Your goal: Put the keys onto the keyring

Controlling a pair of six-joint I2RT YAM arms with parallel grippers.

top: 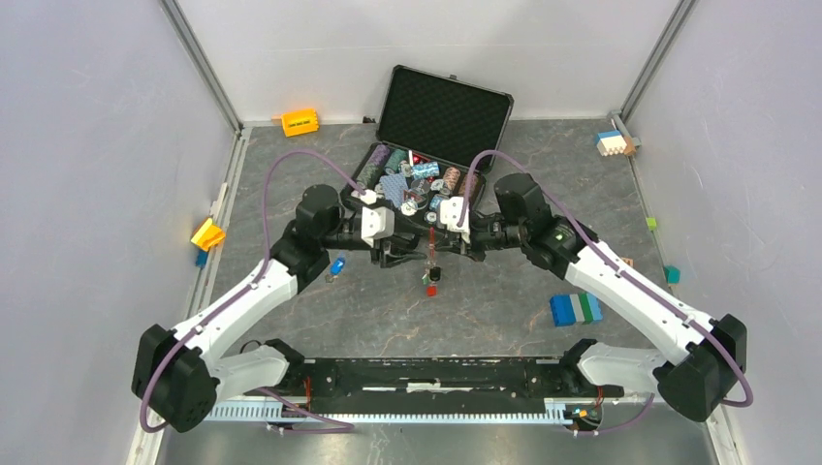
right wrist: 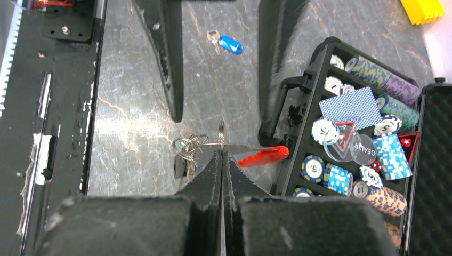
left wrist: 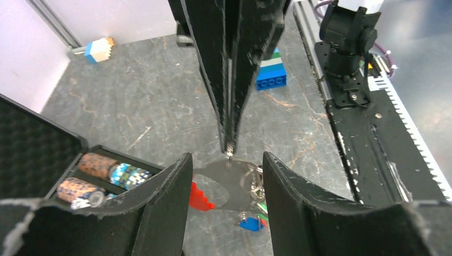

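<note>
Grey marbled stone pattern covers the tabletop, boxed in by pale walls. At its far side stands a black carrying case with its foam-lined lid thrown back. Its compartments hold poker chips, some stacked in rows and some loose, and a blue-backed deck of cards. A clear round button in there reads "DEALER", and one blue-and-white chip shows "50". My right end effector is pressed together, pinching the keyring, a thin metal ring seen nearly edge-on. Its long bright red fob sticks out toward the case. The ring is held above the tabletop, just in front of the case and between my two arms. A tangle of small rings with a green-capped key sits just beside it; whether that is threaded on I cannot tell. My left end effector is spread, one finger on either side of the ring, touching nothing. A blue-capped key lies flat on the tabletop, well apart.
</note>
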